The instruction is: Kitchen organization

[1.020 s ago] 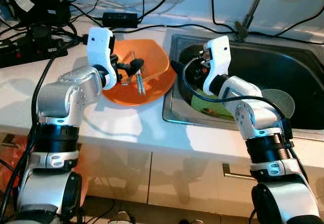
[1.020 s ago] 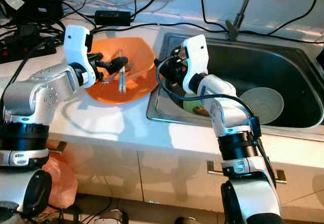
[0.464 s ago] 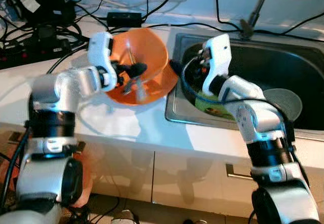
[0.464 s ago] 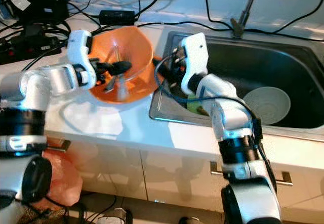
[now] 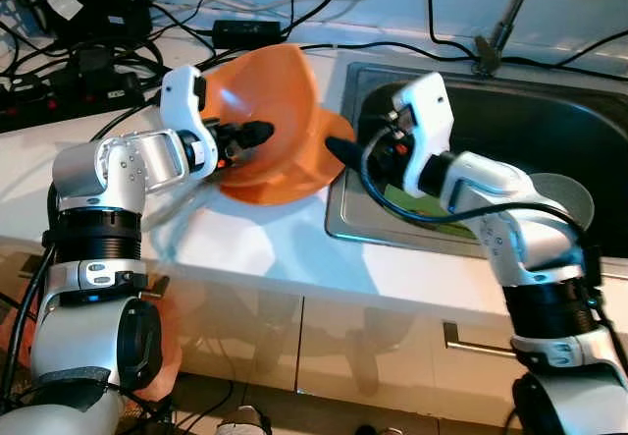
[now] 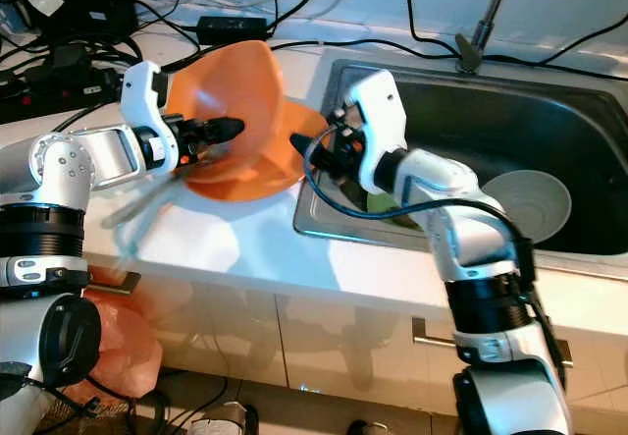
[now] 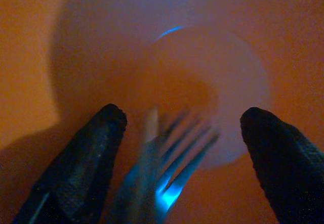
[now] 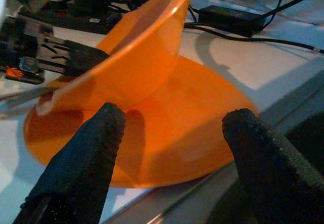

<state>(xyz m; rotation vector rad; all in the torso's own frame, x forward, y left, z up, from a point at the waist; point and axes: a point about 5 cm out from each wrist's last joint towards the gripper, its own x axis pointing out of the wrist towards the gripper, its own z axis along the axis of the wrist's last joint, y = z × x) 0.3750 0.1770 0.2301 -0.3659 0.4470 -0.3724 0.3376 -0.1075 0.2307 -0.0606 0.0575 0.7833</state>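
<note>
Scene: the robot is standing before a white surface (image 5: 255, 248) with a steel sink (image 5: 549, 131) at 3 o'clock of it.
Orange bowl (image 5: 280, 111): it is tilting steeply on its edge, with its opening toward 9 o'clock, and it is leaning over an orange plate (image 8: 167, 133) that is lying flat on the surface just beside the sink edge.
Left pincer (image 5: 245, 135): it is reaching into the tilted bowl from 9 o'clock; in the left wrist view the two fingers (image 7: 81, 158) are standing well apart and are clamping nothing.
Cutlery (image 7: 167, 168): a fork is lying blurred between the left fingers, against the inside of the bowl; blurred streaks are also crossing the surface at 7 o'clock of the bowl (image 6: 147, 209).
Right pincer (image 5: 339, 150): it is hovering at the sink edge, at 3 o'clock of the plate, with its fingers (image 8: 76, 168) apart and empty, pointing toward the bowl and plate.
Sink contents: a pale dish (image 6: 530, 199) is lying at 3 o'clock inside, and something green (image 6: 378, 199) is lying under the right arm.
Progress: I judge the work is only in an early part; bowl, plate and cutlery are not yet sorted, and the things in the sink are still waiting.
</note>
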